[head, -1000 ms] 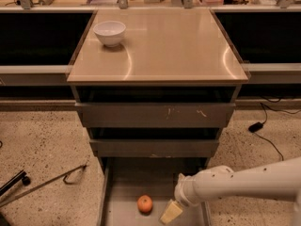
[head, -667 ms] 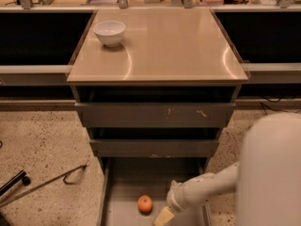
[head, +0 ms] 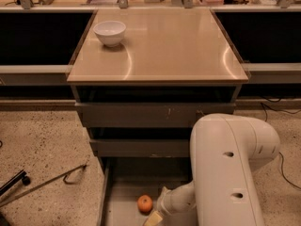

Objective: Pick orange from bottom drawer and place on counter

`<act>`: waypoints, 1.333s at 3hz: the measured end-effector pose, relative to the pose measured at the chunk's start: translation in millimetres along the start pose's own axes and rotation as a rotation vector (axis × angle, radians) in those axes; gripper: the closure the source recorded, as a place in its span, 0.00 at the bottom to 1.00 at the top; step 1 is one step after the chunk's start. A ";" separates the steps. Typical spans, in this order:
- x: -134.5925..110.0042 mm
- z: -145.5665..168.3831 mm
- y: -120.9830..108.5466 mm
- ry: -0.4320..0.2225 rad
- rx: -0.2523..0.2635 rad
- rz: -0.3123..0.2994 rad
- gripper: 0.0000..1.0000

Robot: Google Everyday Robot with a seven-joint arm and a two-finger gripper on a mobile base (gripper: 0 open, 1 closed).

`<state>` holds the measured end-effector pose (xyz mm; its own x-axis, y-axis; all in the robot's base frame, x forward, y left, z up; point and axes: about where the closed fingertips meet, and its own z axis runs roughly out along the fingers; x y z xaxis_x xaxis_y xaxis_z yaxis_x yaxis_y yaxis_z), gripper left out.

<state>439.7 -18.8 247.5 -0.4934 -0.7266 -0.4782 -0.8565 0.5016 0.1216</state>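
The orange (head: 145, 204) lies in the open bottom drawer (head: 123, 206), near its middle, at the bottom of the camera view. My gripper (head: 154, 219) is low in the drawer just right of and below the orange, with one tan fingertip (head: 153, 219) showing at the frame's lower edge. My white arm (head: 230, 168) rises big at the lower right and hides the drawer's right part. The beige counter (head: 160, 46) tops the grey cabinet above.
A white bowl (head: 110, 32) stands on the counter's back left corner. Two upper grey drawers (head: 155, 114) are shut above the open one. A thin metal rod (head: 44, 182) and a black part (head: 11, 182) lie on the speckled floor at left. Cables (head: 277, 109) run at right.
My arm has swung in so its big white link now fills the lower right. The gripper has moved left, closer to the orange. The orange has not moved.
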 end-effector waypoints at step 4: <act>-17.3 71.4 -8.1 -0.114 -0.025 0.011 0.00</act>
<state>466.0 23.3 192.7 -0.4837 -0.6622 -0.5723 -0.8552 0.4966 0.1483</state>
